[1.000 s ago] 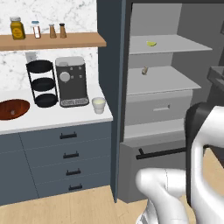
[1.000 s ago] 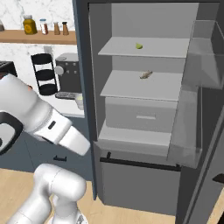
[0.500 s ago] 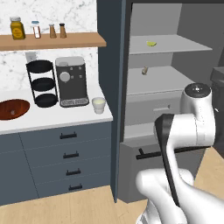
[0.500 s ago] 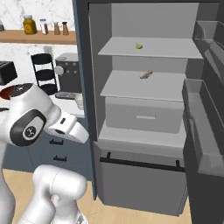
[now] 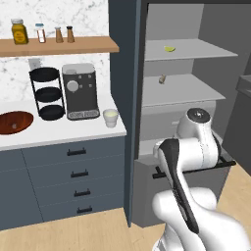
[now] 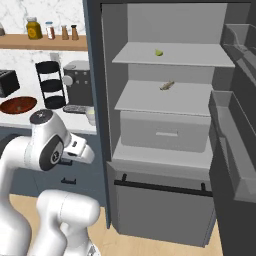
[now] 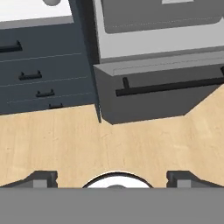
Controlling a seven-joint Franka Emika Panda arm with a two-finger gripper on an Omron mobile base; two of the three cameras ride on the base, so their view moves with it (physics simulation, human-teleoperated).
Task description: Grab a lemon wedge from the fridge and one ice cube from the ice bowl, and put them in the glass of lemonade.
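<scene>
The fridge (image 5: 192, 91) stands open, its pale shelves bare except for two small bits. The lemon wedge (image 5: 169, 48) (image 6: 158, 52), tiny and yellow-green, lies on the top shelf. On the white counter stands the glass of lemonade (image 5: 111, 117) (image 6: 90, 116), and the reddish-brown ice bowl (image 5: 14, 122) (image 6: 18, 105) sits at the far left. The ice cube is too small to make out. My arm is folded low in front of the fridge. My gripper (image 7: 113, 177) is open and holds nothing, pointing down at the wooden floor before the fridge's bottom drawer (image 7: 166, 87).
A dull tan bit (image 5: 162, 79) lies on the middle shelf. A coffee machine (image 5: 80, 90) and a black three-tier rack (image 5: 47, 93) stand between bowl and cup. The open fridge door (image 6: 235, 150) juts out at the right. Dark drawers (image 7: 39, 65) run under the counter.
My arm has swung from the right side in toward the middle, folding down low in front of the fridge's drawer. The gripper stays open. The things on the shelves and counter have not moved.
</scene>
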